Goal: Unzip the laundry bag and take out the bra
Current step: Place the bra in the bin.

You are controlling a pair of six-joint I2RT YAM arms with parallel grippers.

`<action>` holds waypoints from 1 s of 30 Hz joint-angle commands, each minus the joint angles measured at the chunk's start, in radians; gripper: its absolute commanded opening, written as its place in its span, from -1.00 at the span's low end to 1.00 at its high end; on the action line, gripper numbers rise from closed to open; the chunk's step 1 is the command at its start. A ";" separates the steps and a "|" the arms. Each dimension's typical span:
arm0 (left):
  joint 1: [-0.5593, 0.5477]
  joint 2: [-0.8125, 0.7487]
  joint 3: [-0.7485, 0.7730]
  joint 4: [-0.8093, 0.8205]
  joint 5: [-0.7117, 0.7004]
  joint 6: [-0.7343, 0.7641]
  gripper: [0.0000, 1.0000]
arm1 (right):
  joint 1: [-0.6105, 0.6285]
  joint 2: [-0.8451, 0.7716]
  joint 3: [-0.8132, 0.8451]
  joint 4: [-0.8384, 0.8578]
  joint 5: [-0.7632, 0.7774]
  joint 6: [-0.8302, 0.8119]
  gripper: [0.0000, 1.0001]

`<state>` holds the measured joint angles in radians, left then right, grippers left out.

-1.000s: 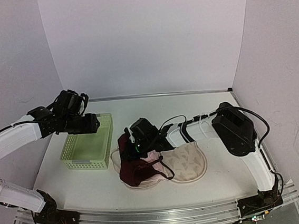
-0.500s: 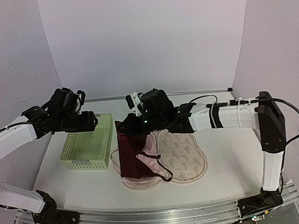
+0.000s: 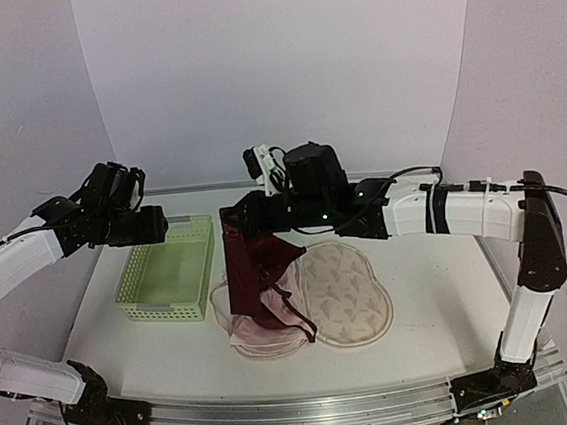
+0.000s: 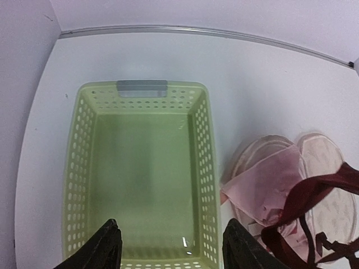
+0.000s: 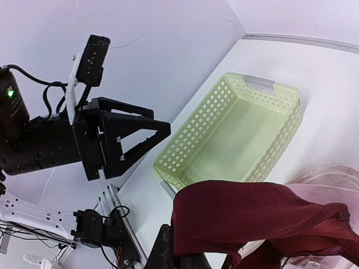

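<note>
Desk [image 3: 432, 299], white and backed by pale lilac walls, is seen from above with two white-and-black robot arms reaching over it.

At lower centre of the overhead view lies the cream clamshell-shaped laundry bag [image 3: 350, 301], printed with small reddish-brown leaf sprigs. It is spread flat with its two rounded lobes side by side, so the zip looks undone and that part of the task appears finished.

The right arm stretches from the right edge to the middle of the frame. Its right gripper [image 3: 236, 220] is clamped shut on the top edge of a dark red fabric bra [image 3: 254, 276] and holds it up above the bag. The bra hangs straight down from the jaws. Its lower end and thin straps reach the left lobe, where they touch a crumpled pale pink cloth [image 3: 260, 333]. Whether that cloth is the bag's lining or another garment cannot be told.

At the left of the frame, the left gripper [image 3: 159, 224] hovers above a light-green perforated plastic basket [image 3: 163, 313], just beside the bag. Its wrist camera shows two black fingers set well apart with nothing between them, and the basket below holds nothing.

Removal seems mostly done. What appears left is lifting the trailing end clear of the bag and setting the bra down, perhaps in the basket.
</note>
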<state>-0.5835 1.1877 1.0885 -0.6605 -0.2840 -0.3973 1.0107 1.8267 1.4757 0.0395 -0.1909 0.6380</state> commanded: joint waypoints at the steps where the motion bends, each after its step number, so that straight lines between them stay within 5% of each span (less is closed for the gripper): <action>1: 0.074 -0.025 0.055 -0.033 -0.039 0.030 0.26 | 0.005 -0.082 0.075 0.043 0.012 -0.052 -1.00; 16: 0.126 -0.087 0.084 -0.121 -0.137 0.061 0.30 | 0.016 -0.017 0.340 -0.027 0.016 -0.129 -1.00; 29: 0.126 -0.196 0.057 -0.191 -0.206 0.028 0.32 | 0.026 0.278 0.795 -0.025 -0.038 -0.114 -1.00; 30: 0.126 -0.207 0.053 -0.192 -0.195 0.026 0.44 | 0.026 0.296 0.821 -0.022 -0.040 -0.112 -1.00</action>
<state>-0.4614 1.0351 1.1259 -0.8387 -0.4606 -0.3534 1.0328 2.0655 2.1857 -0.0242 -0.2104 0.5201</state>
